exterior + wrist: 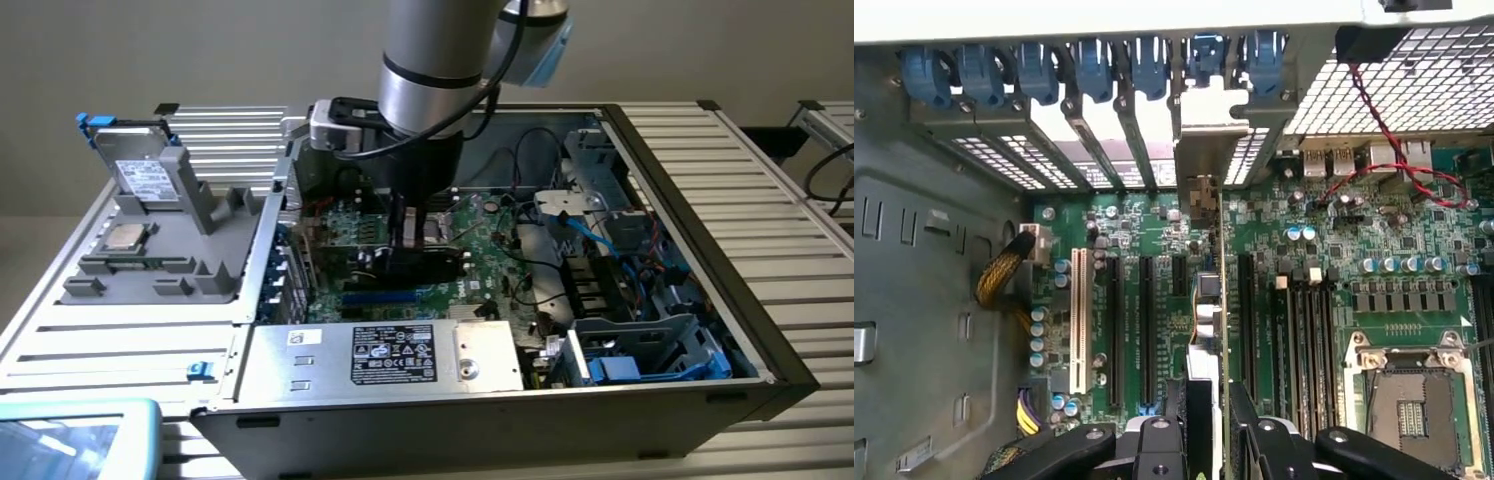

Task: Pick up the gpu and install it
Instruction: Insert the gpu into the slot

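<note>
Worktop [781, 230] of metal slats carries everything. At the exterior view's left sits one grey fixture [200, 215] with one drive [144, 178] and one processor chip [123, 238] on it. Beside it lies one open computer case [467, 430], with one power supply [400, 355] at its near wall.

In the middle, one arm [434, 60] reaches down into the case and hides part of the motherboard [487, 250]. Its hand [416, 228] is closed on the one gpu [407, 268], a finger on each face. The card stands on edge over the board, among the long black slots (I cannot tell whether its edge is seated).

From the wrist, the gpu [1204, 310] shows edge-on between the fingers of the hand [1209, 405], its silver bracket reaching the rear slot openings. Seven blue clips [1092, 65] line that rear wall. One white slot [1082, 320] and one processor socket [1409, 400] lie on either side.

Toward the exterior view's right, black cables [534, 270] loop over the board near the hand, then blue cables [594, 235] and one drive cage [654, 350].
</note>
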